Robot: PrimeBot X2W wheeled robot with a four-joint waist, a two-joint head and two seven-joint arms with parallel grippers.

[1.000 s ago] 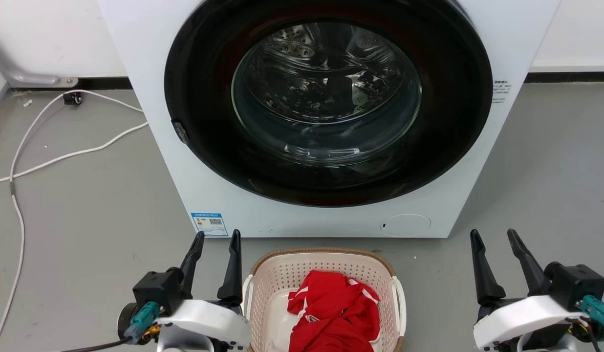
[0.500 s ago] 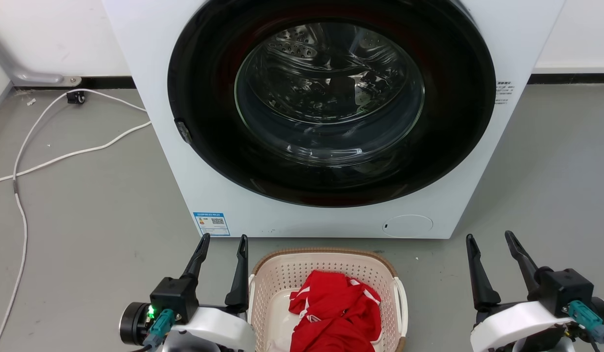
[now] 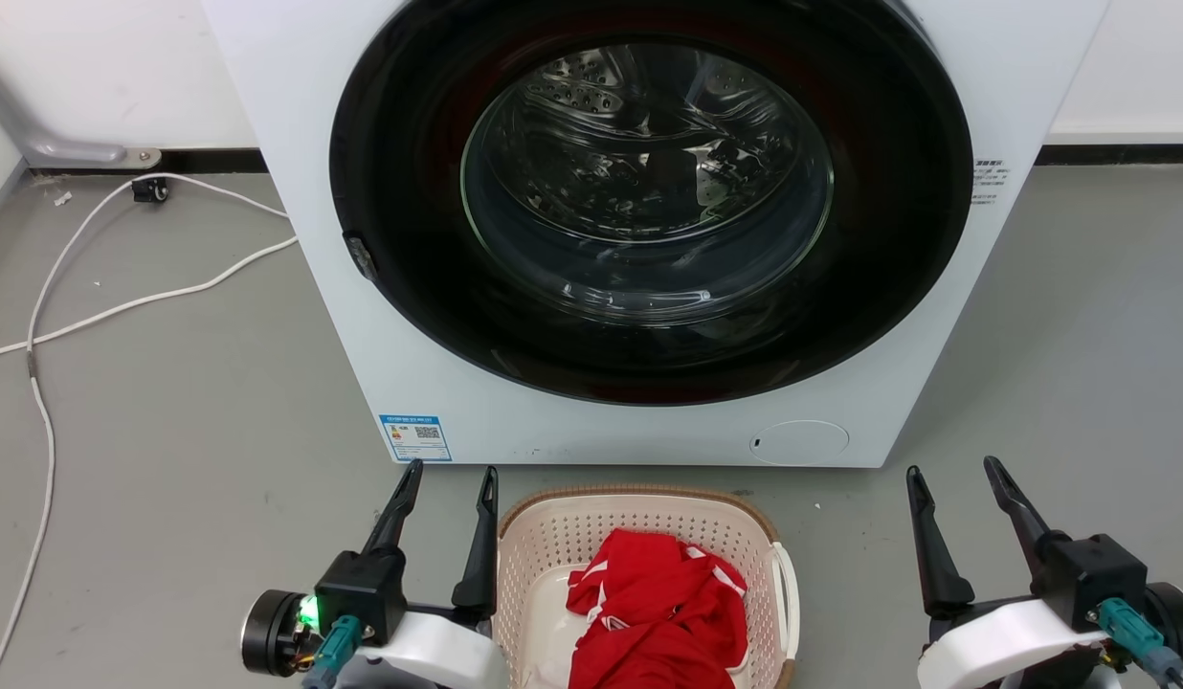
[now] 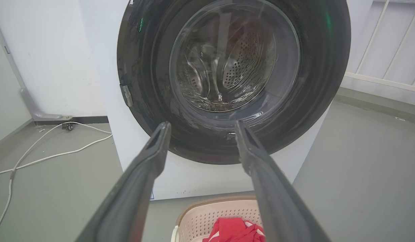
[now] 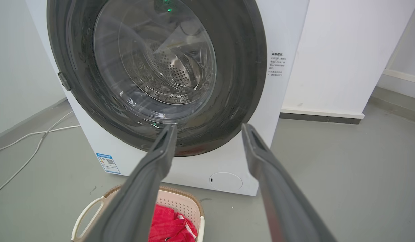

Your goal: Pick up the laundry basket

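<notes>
Laundry basket (image 3: 553, 541) sits before the washing machine (image 3: 381, 364)
Our left gripper (image 3: 454, 469) hangs just beside its left wall, our right gripper (image 3: 951, 466) well apart; both spread, empty.

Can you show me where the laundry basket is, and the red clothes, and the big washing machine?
laundry basket (image 3: 565, 536): head view, on its holey far wall, just under the brown rim.
red clothes (image 3: 660, 612): head view, on the middle of the crumpled pile inside the basket.
washing machine (image 3: 572, 436): head view, on the white front panel below the round door.
</notes>
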